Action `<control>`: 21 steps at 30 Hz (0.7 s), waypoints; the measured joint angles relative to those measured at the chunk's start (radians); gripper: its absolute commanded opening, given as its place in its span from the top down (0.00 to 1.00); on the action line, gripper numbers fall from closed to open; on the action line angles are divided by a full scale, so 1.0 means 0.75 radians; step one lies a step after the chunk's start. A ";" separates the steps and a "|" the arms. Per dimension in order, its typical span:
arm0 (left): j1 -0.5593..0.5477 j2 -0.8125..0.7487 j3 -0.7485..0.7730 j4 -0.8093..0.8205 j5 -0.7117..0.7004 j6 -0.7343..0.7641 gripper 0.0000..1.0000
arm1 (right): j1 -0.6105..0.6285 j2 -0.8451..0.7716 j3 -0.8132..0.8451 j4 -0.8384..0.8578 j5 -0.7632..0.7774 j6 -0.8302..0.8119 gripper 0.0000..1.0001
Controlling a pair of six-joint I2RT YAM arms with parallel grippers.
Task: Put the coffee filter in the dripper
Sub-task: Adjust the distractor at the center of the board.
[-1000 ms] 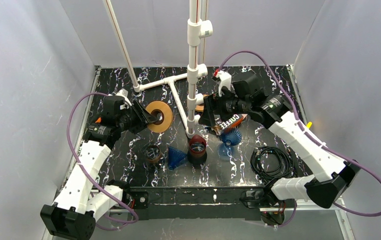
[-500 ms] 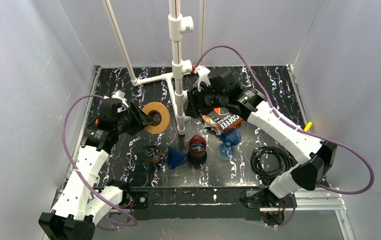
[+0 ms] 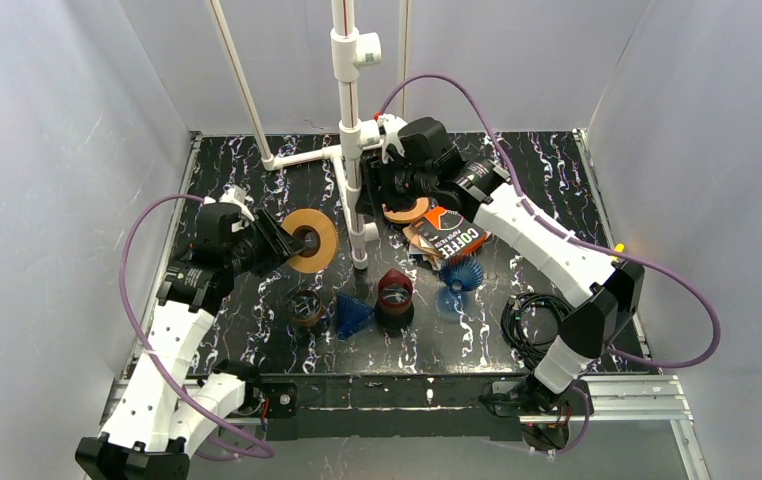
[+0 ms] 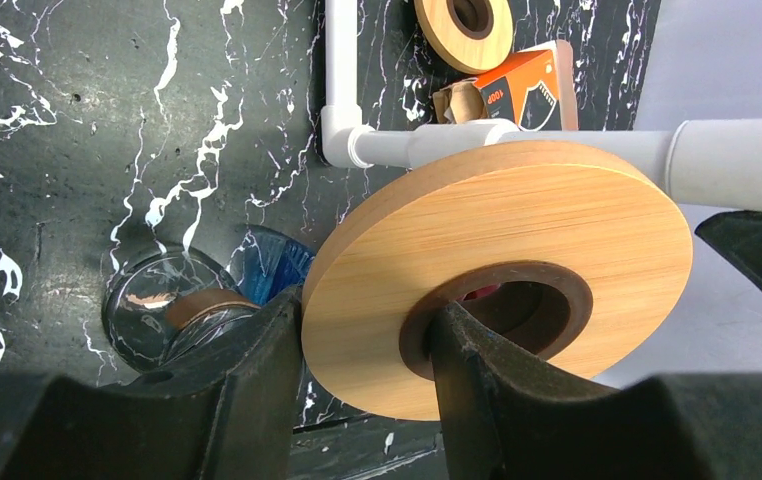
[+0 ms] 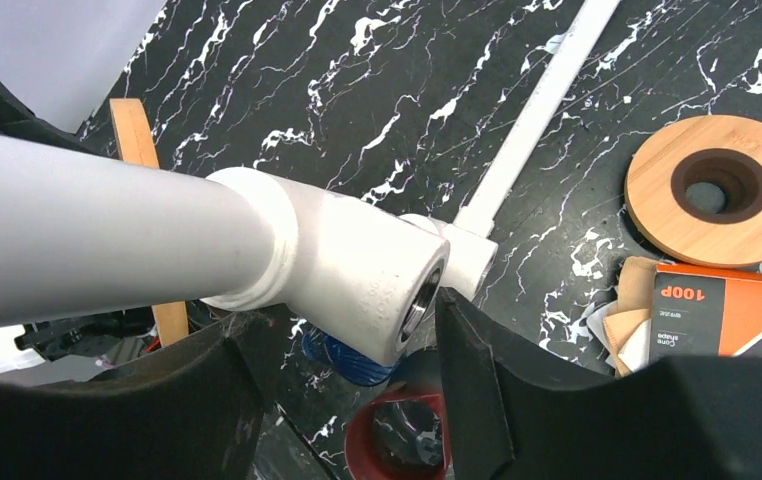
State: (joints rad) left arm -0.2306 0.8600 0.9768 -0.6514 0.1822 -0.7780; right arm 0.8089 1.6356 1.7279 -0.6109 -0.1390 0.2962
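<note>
As I read the table (image 3: pixel 517 170) from its near edge, a coil of black cable (image 3: pixel 542 325) lies at the near right. Left of it stand a glass cup (image 3: pixel 304 307), a blue cone (image 3: pixel 354 315) on its side and a dark red dripper (image 3: pixel 394 290) on a black base, close together in a row. A blue fluted dripper (image 3: pixel 462 272) sits a little farther and to the right.

Just beyond that lies the coffee filter pack (image 3: pixel 452 237), flat on the table, with brown paper filters (image 5: pixel 625 325) poking out of its left end (so the filters are not yet in either dripper).

At about the same depth on the left, my left gripper (image 4: pixel 367 335) is clamped on a wooden ring (image 4: pixel 517 240), one finger through the hole and the other on the outer rim, holding it off the table.

A second wooden ring (image 3: pixel 407 211) lies flat just beyond the pack.

Farthest, my right gripper (image 5: pixel 347 320) is opening around a fitting of the white pipe stand (image 3: pixel 345 100), a finger on each side.
</note>
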 measured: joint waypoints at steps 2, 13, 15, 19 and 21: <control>0.000 -0.011 -0.004 -0.004 -0.003 0.006 0.88 | 0.001 0.021 0.028 -0.018 0.002 0.011 0.35; 0.000 -0.031 -0.026 0.020 -0.005 0.024 0.88 | 0.000 0.109 0.133 -0.105 0.028 0.066 0.34; 0.000 -0.031 -0.027 0.021 -0.003 0.025 0.89 | -0.003 0.110 0.137 -0.116 0.030 0.076 0.31; 0.000 -0.033 -0.029 0.045 0.018 0.035 0.92 | -0.015 0.110 0.137 -0.127 0.026 0.091 0.18; 0.000 -0.039 -0.040 0.077 0.038 0.047 0.93 | -0.022 0.110 0.137 -0.130 0.024 0.090 0.12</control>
State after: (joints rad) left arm -0.2306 0.8307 0.9466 -0.5938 0.2108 -0.7425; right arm 0.7921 1.7180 1.8309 -0.7086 -0.1207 0.3637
